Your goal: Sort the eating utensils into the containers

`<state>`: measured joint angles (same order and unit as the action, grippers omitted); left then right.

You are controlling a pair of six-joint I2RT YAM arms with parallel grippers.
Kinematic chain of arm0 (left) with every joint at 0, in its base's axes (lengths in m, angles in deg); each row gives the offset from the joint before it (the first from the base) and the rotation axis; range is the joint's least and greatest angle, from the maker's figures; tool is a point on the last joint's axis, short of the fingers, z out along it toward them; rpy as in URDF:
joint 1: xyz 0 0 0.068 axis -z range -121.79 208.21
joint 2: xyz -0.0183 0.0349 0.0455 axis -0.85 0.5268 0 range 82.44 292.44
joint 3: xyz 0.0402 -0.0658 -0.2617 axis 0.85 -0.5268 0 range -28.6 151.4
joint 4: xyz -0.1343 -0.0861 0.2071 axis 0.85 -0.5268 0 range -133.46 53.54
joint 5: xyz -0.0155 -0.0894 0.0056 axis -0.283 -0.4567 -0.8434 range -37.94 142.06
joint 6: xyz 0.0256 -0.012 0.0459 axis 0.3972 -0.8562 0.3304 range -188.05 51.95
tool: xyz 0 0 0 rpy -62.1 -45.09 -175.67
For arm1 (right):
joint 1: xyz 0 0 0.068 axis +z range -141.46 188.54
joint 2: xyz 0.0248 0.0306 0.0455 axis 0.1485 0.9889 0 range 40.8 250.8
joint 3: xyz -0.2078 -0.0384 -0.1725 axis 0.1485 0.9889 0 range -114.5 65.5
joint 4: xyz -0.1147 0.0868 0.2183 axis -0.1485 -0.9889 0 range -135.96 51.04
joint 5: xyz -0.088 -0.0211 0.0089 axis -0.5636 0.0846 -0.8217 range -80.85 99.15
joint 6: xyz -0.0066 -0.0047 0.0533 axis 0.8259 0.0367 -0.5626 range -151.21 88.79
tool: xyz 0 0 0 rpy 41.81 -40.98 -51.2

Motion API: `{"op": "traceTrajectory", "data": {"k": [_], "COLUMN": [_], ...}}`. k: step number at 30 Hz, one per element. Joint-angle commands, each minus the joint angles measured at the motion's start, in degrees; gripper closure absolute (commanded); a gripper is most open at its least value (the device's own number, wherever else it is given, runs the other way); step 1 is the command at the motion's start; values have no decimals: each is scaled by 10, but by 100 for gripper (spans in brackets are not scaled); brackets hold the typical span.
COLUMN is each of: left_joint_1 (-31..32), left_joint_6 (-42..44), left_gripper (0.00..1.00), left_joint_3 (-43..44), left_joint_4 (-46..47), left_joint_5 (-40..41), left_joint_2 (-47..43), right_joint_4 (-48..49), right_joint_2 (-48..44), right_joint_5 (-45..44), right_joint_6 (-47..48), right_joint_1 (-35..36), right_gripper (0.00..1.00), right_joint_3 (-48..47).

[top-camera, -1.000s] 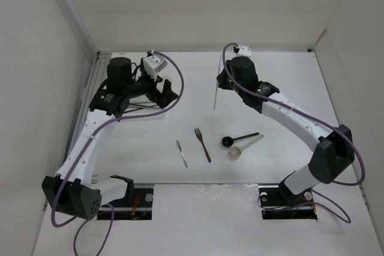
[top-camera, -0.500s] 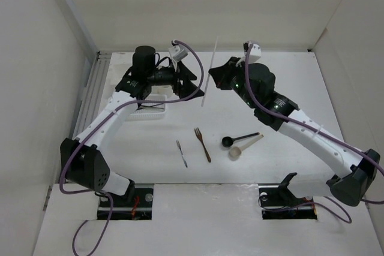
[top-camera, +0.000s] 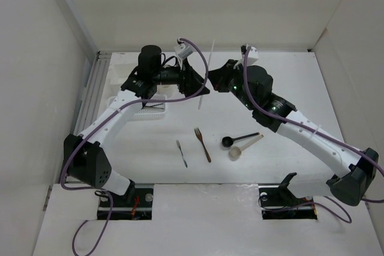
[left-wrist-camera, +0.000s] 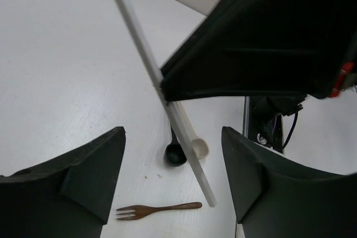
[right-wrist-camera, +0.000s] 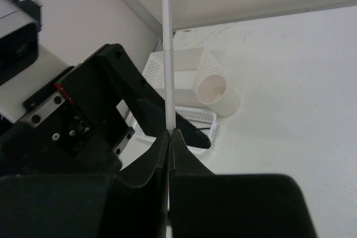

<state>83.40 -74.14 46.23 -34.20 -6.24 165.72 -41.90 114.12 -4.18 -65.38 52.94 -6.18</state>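
Observation:
My right gripper is shut on a pale chopstick and holds it tilted above the table; the right wrist view shows the jaws closed on it. My left gripper is open and faces the right one, with the chopstick passing between its fingers without touching them. A brown fork, a small grey fork, a black spoon and a beige spoon lie on the table in front.
A slotted white tray holding dark chopsticks, a round cream cup and a white box stand at the back left, mostly hidden under my left arm in the top view. White walls enclose the table.
My left gripper swung right, up to the chopstick. My right gripper carried the chopstick up and left toward it, and the stick now sits between the left fingers.

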Motion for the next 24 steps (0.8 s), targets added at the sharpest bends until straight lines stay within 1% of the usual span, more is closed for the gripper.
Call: {"op": "traceTrajectory", "data": {"k": [1, 3, 5, 6, 8, 9, 10, 12, 14, 17, 18, 19, 20, 21, 22, 23, 24], "left_joint_1": [1, 1, 1, 1, 1, 1, 1, 1, 1, -6, -12, -22, -29, -38, -59, -72, -86], "left_joint_6": [-25, -25, -10, -10, -10, -10, -10, -10, 17, 50, 88, 114, 146, 184, 270, 326, 381], "left_gripper": [36, 36, 48, 55, 74, 91, 99, 100, 100, 100, 100, 100, 100, 100, 100, 100, 100], "left_joint_3": [33, 44, 44, 50, 56, 56, 61, 66, 66, 66, 66, 72, 72, 64, 53, 38, -2], "left_joint_4": [7, 7, 2, 2, -3, -9, -9, -34, -52, -102, -119, -158, -175, -191, -203, -216, -216], "left_joint_5": [30, 35, 42, 42, 47, 47, 47, 52, 52, 109, 129, 153, 199, 225, 253, 300, 318], "left_joint_2": [20, 21, 21, 21, 26, 26, 26, 26, 19, 7, 7, 0, 0, -6, -18, -28, -40], "right_joint_4": [43, 43, 49, 49, 49, 49, 49, 49, 49, 49, 49, 49, 49, 49, 49, 49, 49], "right_joint_2": [-5, -5, -10, -10, -10, -10, -10, -10, -5, 1, 1, 1, 1, 1, -5, -11, -11], "right_joint_5": [16, 16, 16, 16, 16, 16, 16, 16, 11, 0, 0, -6, -6, -13, -13, -22, -31], "right_joint_6": [-22, -22, -27, -27, -27, -27, -27, -22, -22, -22, -16, -8, -8, 0, 9, 17, 27], "right_joint_1": [8, 8, 8, 8, 8, 8, 8, 8, 8, 8, 8, 8, 8, 8, 8, 8, 8], "right_gripper": [100, 100, 100, 100, 100, 100, 100, 100, 100, 100, 96, 88, 80, 78, 74, 74, 74], "right_joint_3": [14, 20, 25, 25, 25, 25, 25, 25, 25, 25, 25, 25, 25, 25, 25, 25, 31]}}
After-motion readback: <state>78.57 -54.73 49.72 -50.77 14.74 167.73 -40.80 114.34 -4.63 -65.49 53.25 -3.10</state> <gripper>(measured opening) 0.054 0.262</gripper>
